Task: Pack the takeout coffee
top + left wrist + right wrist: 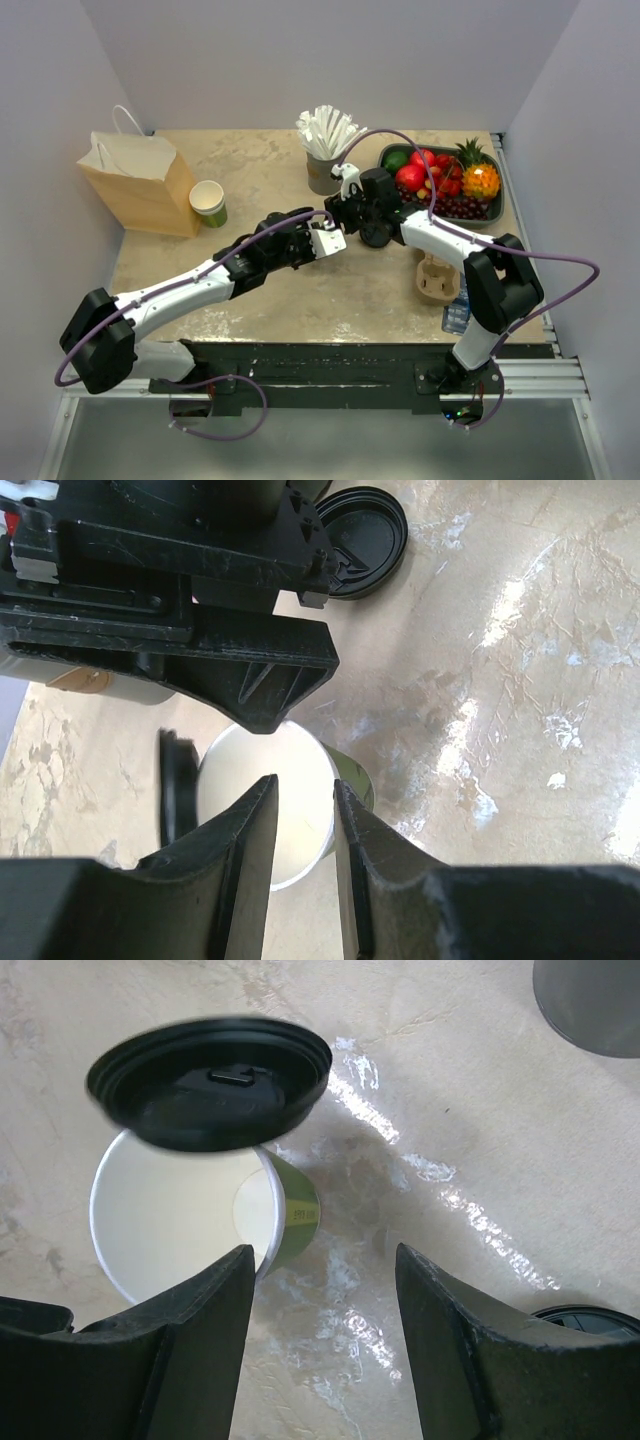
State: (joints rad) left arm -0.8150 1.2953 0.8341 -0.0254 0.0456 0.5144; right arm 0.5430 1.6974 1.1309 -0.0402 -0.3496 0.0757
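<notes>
Here, cup [170,1220]: thin paper, green wall, smooth white inside, round mouth uncovered. It stands at the lower left of the right wrist view, under both grippers, and its white inside and a strip of its green wall show.
Lid [215,1080]: round, glossy black plastic with a raised rim and a small sip slot. It is tilted over the cup's upper rim, not seated, and its edge is blurred.
Spare lid [590,1320]: the same black plastic, flat on the table at the lower right corner.
Table [480,1140]: beige, stone-like, scuffed and shiny.
Left gripper [305,785]: black fingers with a narrow gap and nothing between them, over the cup's mouth.
Right gripper [325,1252]: fingers spread wide, gripping nothing.
Straw cup [322,175]: grey, at the upper centre of the top view, full of white straws [328,128].
Second cup [208,203]: green with a cream band, uncovered, at the upper left beside a brown paper bag [140,180].
Tray [497,205]: dark, at the upper right, heaped with fruit [440,175].
Carrier [437,280]: brown moulded pulp, right of centre.
</notes>
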